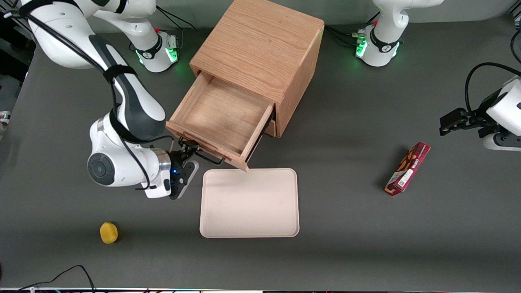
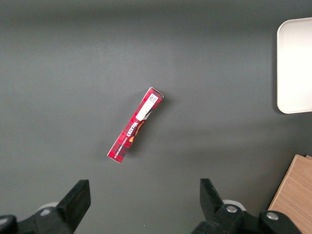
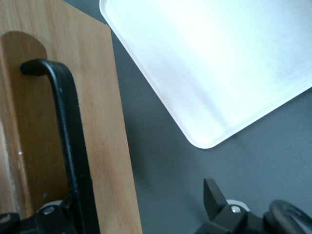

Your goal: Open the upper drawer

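Observation:
The oak cabinet (image 1: 260, 44) stands at the back of the table. Its upper drawer (image 1: 224, 118) is pulled far out and its inside is bare. The drawer's black bar handle (image 1: 208, 158) runs along the drawer front. My right gripper (image 1: 189, 152) is at the handle's end toward the working arm, with its fingers open. In the right wrist view the handle (image 3: 68, 131) lies against the light-wood drawer front (image 3: 105, 122). There the gripper (image 3: 139, 200) has its jaws wide apart, the handle close to one finger, and the other fingertip (image 3: 213, 191) over bare table. Only a sliver of the bottom drawer (image 1: 270, 128) shows.
A beige tray (image 1: 249, 202) lies flat just in front of the open drawer; it also shows in the right wrist view (image 3: 214, 63). A red snack box (image 1: 408, 168) lies toward the parked arm's end. A small yellow object (image 1: 108, 232) sits near the front edge at the working arm's end.

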